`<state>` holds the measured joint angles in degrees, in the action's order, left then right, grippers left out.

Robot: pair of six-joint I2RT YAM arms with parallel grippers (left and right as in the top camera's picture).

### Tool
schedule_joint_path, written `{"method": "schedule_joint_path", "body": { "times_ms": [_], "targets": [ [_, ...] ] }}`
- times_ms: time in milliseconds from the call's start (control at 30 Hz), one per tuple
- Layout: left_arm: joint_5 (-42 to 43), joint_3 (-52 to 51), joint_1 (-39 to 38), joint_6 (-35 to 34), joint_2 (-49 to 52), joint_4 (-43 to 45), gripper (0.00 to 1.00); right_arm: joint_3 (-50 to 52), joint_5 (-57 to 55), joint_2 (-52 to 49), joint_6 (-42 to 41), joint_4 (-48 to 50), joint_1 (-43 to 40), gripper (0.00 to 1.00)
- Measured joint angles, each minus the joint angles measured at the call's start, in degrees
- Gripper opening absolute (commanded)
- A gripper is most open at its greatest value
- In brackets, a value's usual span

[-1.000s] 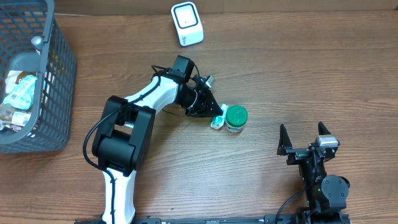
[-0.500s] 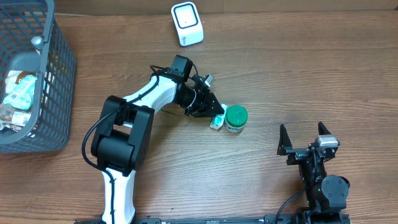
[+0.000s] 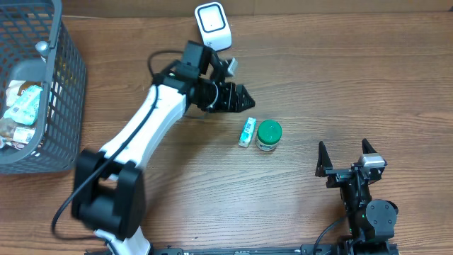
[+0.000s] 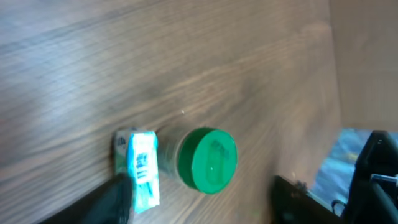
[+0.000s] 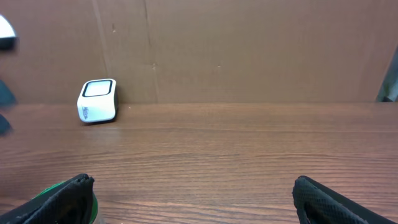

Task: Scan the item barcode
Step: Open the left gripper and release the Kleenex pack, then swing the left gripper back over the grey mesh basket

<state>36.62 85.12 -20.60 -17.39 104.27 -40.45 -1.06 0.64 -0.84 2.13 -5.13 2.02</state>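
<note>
A small white-and-teal box (image 3: 246, 132) lies flat on the wooden table, touching a jar with a green lid (image 3: 269, 134). In the left wrist view the box (image 4: 142, 166) and the green-lidded jar (image 4: 207, 160) sit below the camera, between the spread fingers. My left gripper (image 3: 244, 99) hovers up and to the left of them, open and holding nothing (image 4: 202, 205). The white scanner (image 3: 213, 27) stands at the table's back edge, just behind the left wrist. My right gripper (image 3: 345, 149) rests open and empty near the front right (image 5: 196, 194).
A grey wire basket (image 3: 67, 92) holding several packaged items stands at the far left. The right wrist view shows the scanner (image 5: 97, 99) far off against a brown cardboard wall (image 5: 249, 50).
The left gripper opened and let go of the small box, then drew back up and left toward the scanner. The box stays beside the jar. The right arm has not moved.
</note>
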Motion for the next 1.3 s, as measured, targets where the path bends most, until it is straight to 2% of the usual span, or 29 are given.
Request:
{"method": "schedule_joint_path", "body": {
  "times_ms": [133,300,533,633,800,967,1100,1300],
  "targets": [
    [-7.69,10.93,1.46,1.92,-2.38,-11.32,1.00,0.00,0.00,0.00,0.00,-0.02,0.00,1.00],
    [-19.02,31.82,5.09,5.35,-2.40,-21.79,1.00,0.00,0.00,0.00,0.02,-0.07,0.00,1.00],
    [-29.88,56.33,16.85,7.80,-3.56,-22.84,1.00,0.00,0.00,0.00,0.02,-0.02,0.00,1.00],
    [-32.52,61.22,23.06,8.39,-4.52,-21.92,1.00,0.00,0.00,0.00,0.00,-0.04,0.00,1.00],
    [-37.48,63.21,32.61,8.63,-5.55,-20.55,1.00,0.00,0.00,0.00,0.00,-0.02,0.00,1.00],
    [-43.36,62.93,40.00,8.61,-4.15,-23.63,1.00,0.00,0.00,0.00,0.00,-0.02,0.00,1.00],
    [-45.48,58.75,43.98,8.61,-3.56,-24.22,1.00,0.00,0.00,0.00,0.00,-0.02,0.00,1.00],
    [-45.53,50.29,46.01,8.90,-1.31,-24.33,1.00,0.00,0.02,0.00,0.02,-0.04,0.00,1.00]
  ]
}}
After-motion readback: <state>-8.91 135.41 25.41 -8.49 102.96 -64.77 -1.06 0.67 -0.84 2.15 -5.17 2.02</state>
